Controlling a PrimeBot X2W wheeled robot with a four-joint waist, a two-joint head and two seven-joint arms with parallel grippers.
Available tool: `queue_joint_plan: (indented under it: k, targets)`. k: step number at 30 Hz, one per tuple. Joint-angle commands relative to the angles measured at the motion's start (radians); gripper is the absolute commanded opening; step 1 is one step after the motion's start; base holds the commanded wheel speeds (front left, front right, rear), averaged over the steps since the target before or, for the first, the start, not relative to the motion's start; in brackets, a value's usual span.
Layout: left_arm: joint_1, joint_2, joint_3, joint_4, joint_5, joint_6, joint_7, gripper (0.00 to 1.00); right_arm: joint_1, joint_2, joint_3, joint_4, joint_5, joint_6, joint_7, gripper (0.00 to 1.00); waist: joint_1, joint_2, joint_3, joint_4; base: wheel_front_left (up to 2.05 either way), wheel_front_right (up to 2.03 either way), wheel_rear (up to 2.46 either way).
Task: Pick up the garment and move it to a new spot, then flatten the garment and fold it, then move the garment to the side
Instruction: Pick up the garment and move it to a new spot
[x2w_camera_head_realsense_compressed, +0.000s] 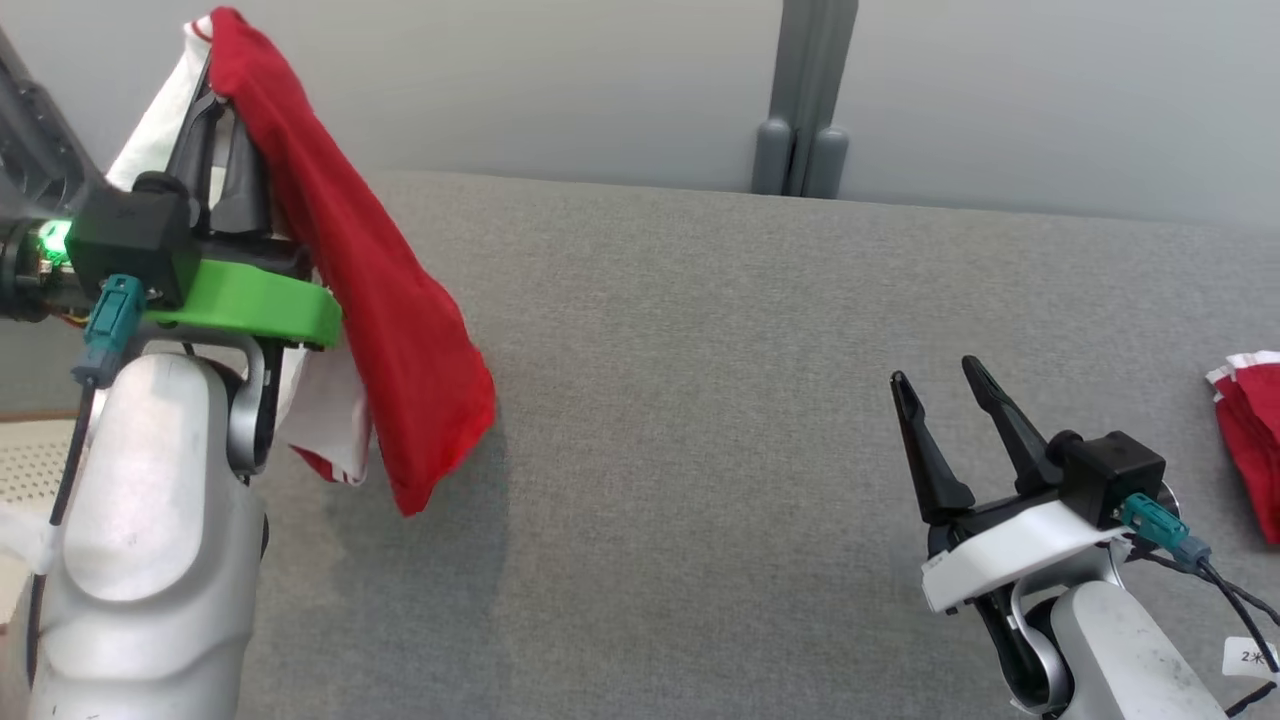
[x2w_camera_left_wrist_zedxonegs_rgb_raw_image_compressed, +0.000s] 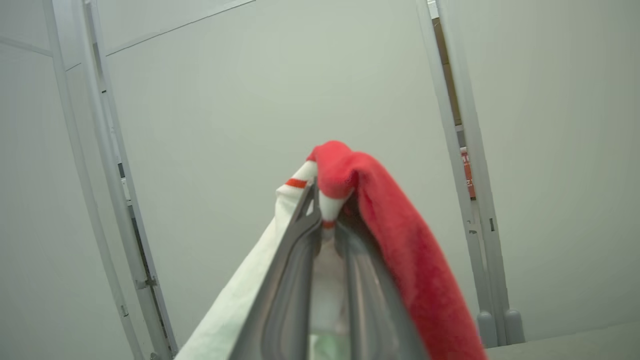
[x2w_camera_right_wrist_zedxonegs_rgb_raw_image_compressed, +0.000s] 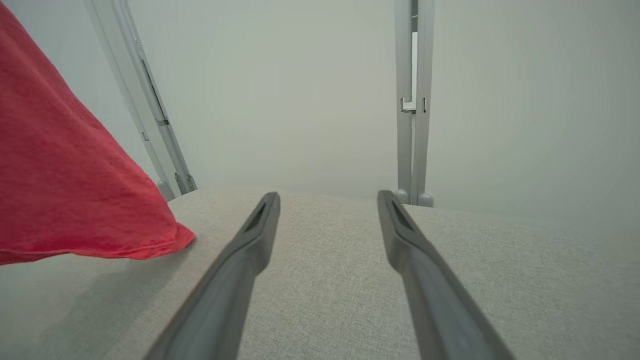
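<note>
A red and white garment (x2w_camera_head_realsense_compressed: 400, 330) hangs from my left gripper (x2w_camera_head_realsense_compressed: 215, 95), raised high at the upper left above the grey table (x2w_camera_head_realsense_compressed: 700, 450). The jaws are shut on its top fold, and the cloth drapes down over both fingers with its lower end clear of the surface. The left wrist view has the garment (x2w_camera_left_wrist_zedxonegs_rgb_raw_image_compressed: 400, 240) bunched over the fingertips (x2w_camera_left_wrist_zedxonegs_rgb_raw_image_compressed: 312, 200), white cloth on one side and red on the other. My right gripper (x2w_camera_head_realsense_compressed: 935, 378) stands open and holds nothing, low at the right above the table. The red cloth (x2w_camera_right_wrist_zedxonegs_rgb_raw_image_compressed: 65, 190) hangs at the left of the right wrist view.
Another red and white cloth (x2w_camera_head_realsense_compressed: 1250, 440) lies at the table's right edge. Pale partition walls with a grey post (x2w_camera_head_realsense_compressed: 805, 100) stand behind the table. A beige floor patch (x2w_camera_head_realsense_compressed: 30, 460) is visible at the far left.
</note>
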Motion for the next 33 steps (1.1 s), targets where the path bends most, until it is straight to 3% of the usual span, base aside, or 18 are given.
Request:
queue_joint_plan:
  k: [1,12,16,26,29,33]
  targets:
    - [0.014,-0.008,-0.011,-0.028,0.005,-0.007,0.011,0.0,0.009,0.003,-0.002,0.005,-0.003,-0.001,-0.007,1.0,0.0,0.0,-0.047,-0.067,0.0,0.0,0.0]
    - [0.032,-0.088,-0.141,-0.262,-0.019,-0.034,0.143,0.0,-0.002,0.015,-0.024,0.009,-0.003,-0.001,-0.016,1.0,0.0,0.0,-0.05,-0.19,0.0,0.0,0.0]
    - [0.013,-0.11,-0.171,-0.315,-0.021,-0.013,0.186,0.0,-0.011,0.016,-0.027,0.005,-0.003,-0.001,-0.016,1.0,0.0,0.0,-0.036,-0.235,0.0,0.0,0.0]
    - [-0.054,-0.051,-0.116,-0.329,0.032,0.054,0.244,0.0,-0.03,0.019,-0.038,-0.017,0.009,-0.001,-0.016,1.0,0.0,0.0,0.045,-0.345,0.0,0.0,0.0]
    - [-0.081,-0.036,-0.119,-0.336,0.051,0.059,0.259,0.0,-0.036,0.021,-0.035,-0.026,0.012,-0.001,-0.016,1.0,0.0,0.0,0.073,-0.367,0.0,0.0,0.0]
    - [-0.1,-0.055,-0.179,-0.311,0.083,0.045,0.288,0.0,-0.053,0.028,-0.024,-0.034,0.016,-0.001,-0.016,1.0,0.0,0.0,0.107,-0.401,0.0,0.0,0.0]
